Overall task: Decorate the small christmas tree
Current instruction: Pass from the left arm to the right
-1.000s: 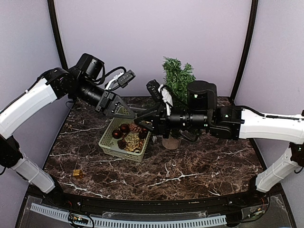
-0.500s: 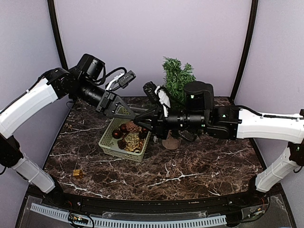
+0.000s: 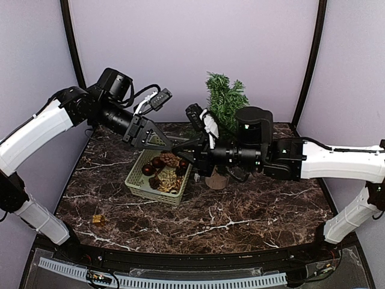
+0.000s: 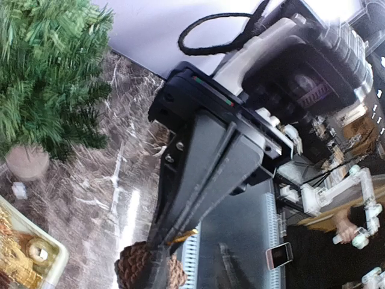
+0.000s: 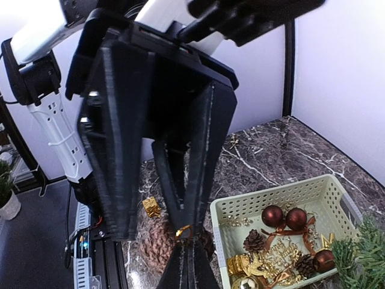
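A brown pine cone [image 5: 155, 242] with a gold loop [image 5: 183, 230] hangs above the table beside the basket's near corner. My two grippers meet tip to tip there. My right gripper [image 5: 188, 250] is shut on the gold loop [image 4: 184, 236]. My left gripper [image 5: 183, 218] stands slightly open, its fingers either side of the loop. In the left wrist view the pine cone [image 4: 133, 268] hangs just below the right gripper [image 4: 169, 238]. From above, my left gripper [image 3: 173, 143] and my right gripper [image 3: 181, 150] touch over the basket. The small christmas tree [image 3: 225, 99] stands behind the right arm.
A pale green basket [image 3: 137, 179] holds dark red balls, pine cones and gold ornaments; its wall [image 5: 274, 201] shows in the right wrist view. A small gold gift box [image 3: 98, 220] lies on the marble table near the front left. The tree's wooden base [image 4: 27, 162] is right of the basket.
My right gripper has closed on the pine cone's gold loop. My left gripper's fingers have parted a little. Both arms stay tip to tip over the basket.
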